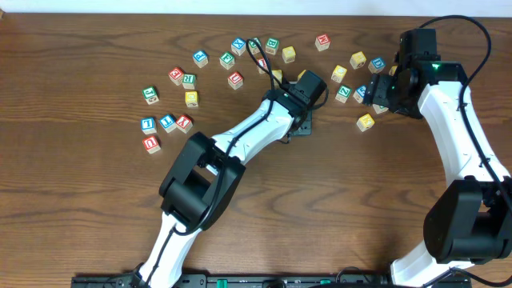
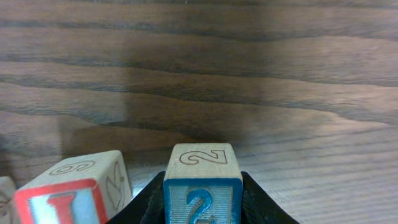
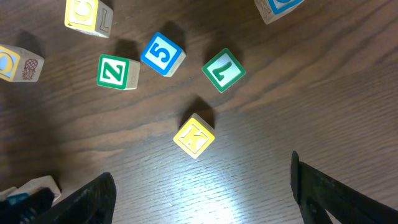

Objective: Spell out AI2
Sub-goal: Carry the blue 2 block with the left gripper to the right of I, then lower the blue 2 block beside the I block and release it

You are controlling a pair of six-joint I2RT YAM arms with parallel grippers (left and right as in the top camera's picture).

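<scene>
My left gripper [image 2: 202, 214] is shut on a blue block marked 2 [image 2: 202, 186], down at the table surface. A red-framed block [image 2: 65, 196] stands right beside it on the left, its letter only partly in view. In the overhead view the left gripper [image 1: 299, 125] is at the table's middle and the arm hides the 2 block. My right gripper [image 3: 202, 196] is open and empty, hovering above bare wood just short of a yellow K block [image 3: 194, 135]. It is at the right side of the table [image 1: 376, 92].
Many lettered blocks are scattered across the far half of the table. Below the right gripper are a green Z [image 3: 116, 72], a blue 5 [image 3: 162, 54] and a green block [image 3: 223, 70]. A small group of blocks [image 1: 166, 123] sits at the left.
</scene>
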